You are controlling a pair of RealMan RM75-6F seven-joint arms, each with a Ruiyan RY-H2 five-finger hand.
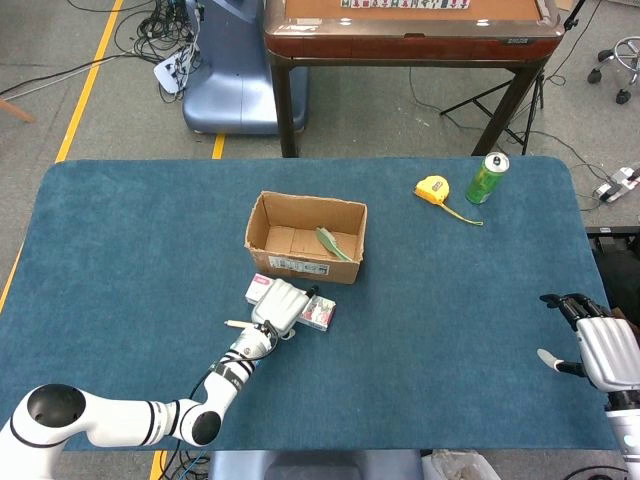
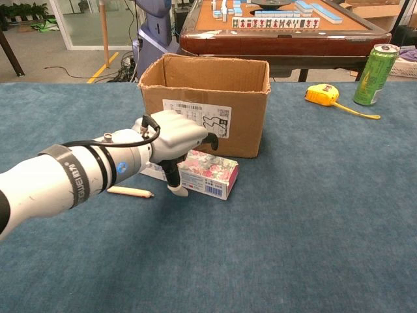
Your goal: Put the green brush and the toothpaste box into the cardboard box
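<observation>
The cardboard box (image 1: 305, 240) (image 2: 205, 101) stands open near the table's middle. The green brush (image 1: 335, 244) lies inside it, toward the right wall; the chest view does not show it. The toothpaste box (image 1: 318, 313) (image 2: 210, 174), flowered pink and white, lies flat on the cloth just in front of the cardboard box. My left hand (image 1: 281, 304) (image 2: 172, 141) sits over its left end, thumb down the near side and fingers over the far side, not yet gripping it. My right hand (image 1: 603, 347) rests open at the table's right edge, holding nothing.
A thin tan stick (image 1: 238, 324) (image 2: 130, 192) lies just left of the toothpaste box. A yellow tape measure (image 1: 433, 189) (image 2: 323, 95) and a green can (image 1: 488, 178) (image 2: 374, 75) stand at the back right. A mahjong table (image 1: 410, 30) is beyond the far edge.
</observation>
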